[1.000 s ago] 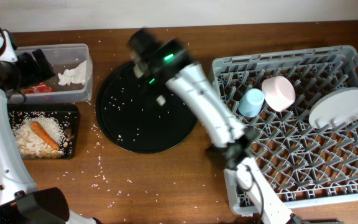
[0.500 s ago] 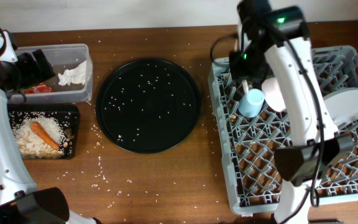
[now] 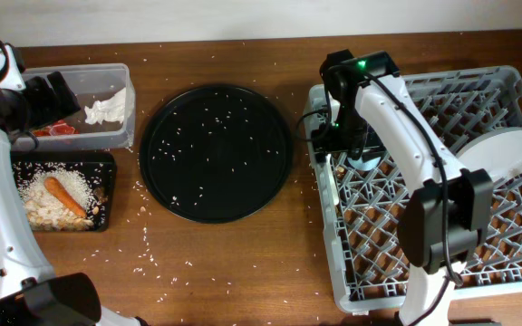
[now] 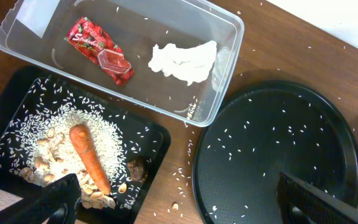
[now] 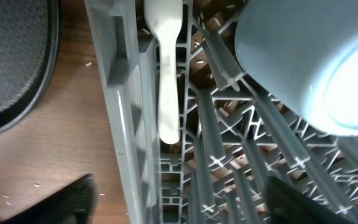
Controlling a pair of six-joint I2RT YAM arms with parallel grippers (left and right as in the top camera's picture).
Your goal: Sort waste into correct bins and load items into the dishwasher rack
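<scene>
Small white plastic fork point(image 5: 166, 74) lying lengthwise in the large square grey plastic dishwasher rack point(image 5: 120, 93), just inside its left wall, rounded handle end toward the lower edge of the right wrist view, tines out of sight. Right gripper point(image 5: 179, 202) directly above it, dark fingers point(image 5: 73, 202) spread wide, pinching nothing. Light blue cup point(image 5: 309, 68) just beside the fork, among the upright pegs. Pale grey-green round plate point(image 3: 506, 154) at the rack's right edge.

Left of the rack, on the brown wooden table point(image 3: 243, 272), large round black tray point(image 3: 216, 152) speckled with loose grains.

Farther left, clear rectangular plastic tub point(image 4: 225, 62) holding a red crumpled wrapper point(image 4: 98, 50) and a crumpled white napkin point(image 4: 185, 59), apart from each other. Just beside the tub, shallow black rectangular tray point(image 4: 160, 134) with an orange carrot piece point(image 4: 89, 158) on pale rice point(image 4: 55, 134), brown food scraps point(image 4: 135, 168) alongside. Left gripper point(image 4: 182, 199) above these bins, fingers point(image 4: 48, 202) spread wide, empty.
</scene>
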